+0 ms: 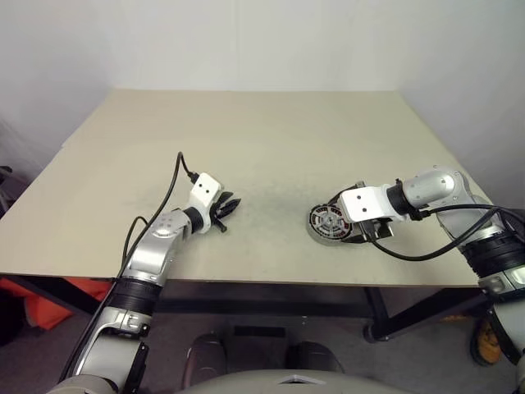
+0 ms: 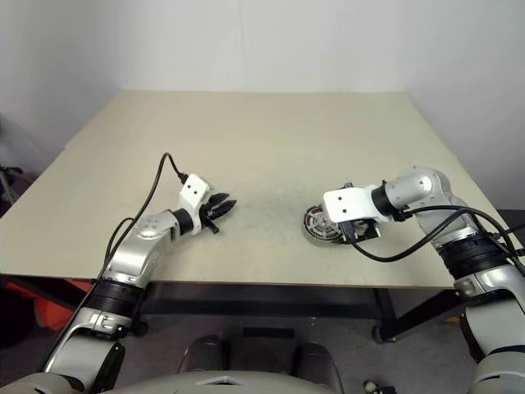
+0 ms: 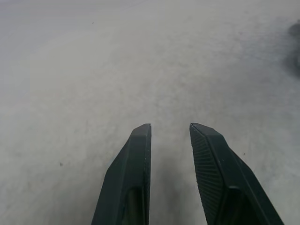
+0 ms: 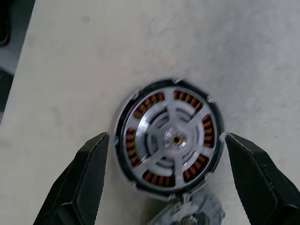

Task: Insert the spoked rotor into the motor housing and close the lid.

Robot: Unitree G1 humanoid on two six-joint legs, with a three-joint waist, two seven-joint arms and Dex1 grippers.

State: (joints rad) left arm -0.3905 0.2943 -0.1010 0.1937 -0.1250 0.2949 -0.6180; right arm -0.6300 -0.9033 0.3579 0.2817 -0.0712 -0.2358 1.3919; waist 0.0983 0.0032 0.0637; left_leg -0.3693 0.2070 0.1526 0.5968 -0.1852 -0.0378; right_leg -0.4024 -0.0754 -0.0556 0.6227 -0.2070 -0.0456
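On the beige tabletop (image 1: 271,148), near its front edge on the robot's right, sits the housing (image 4: 168,138) w/ the rotor (image 4: 174,136) lying inside it: silver spokes over copper windings. Right end effector (image 4: 166,161) points down at it, fingers (image 4: 86,171) wide apart, one on each side of the housing, not clamping it; contact can't be told. A grey notched part, prob. the lid (image 4: 190,215), lies just beside the housing, mostly cut off in the right wrist view. Left end effector (image 1: 227,206) hovers low over bare tabletop, well apart from the housing, fingers (image 3: 131,173) slightly apart w/ nothing between them.
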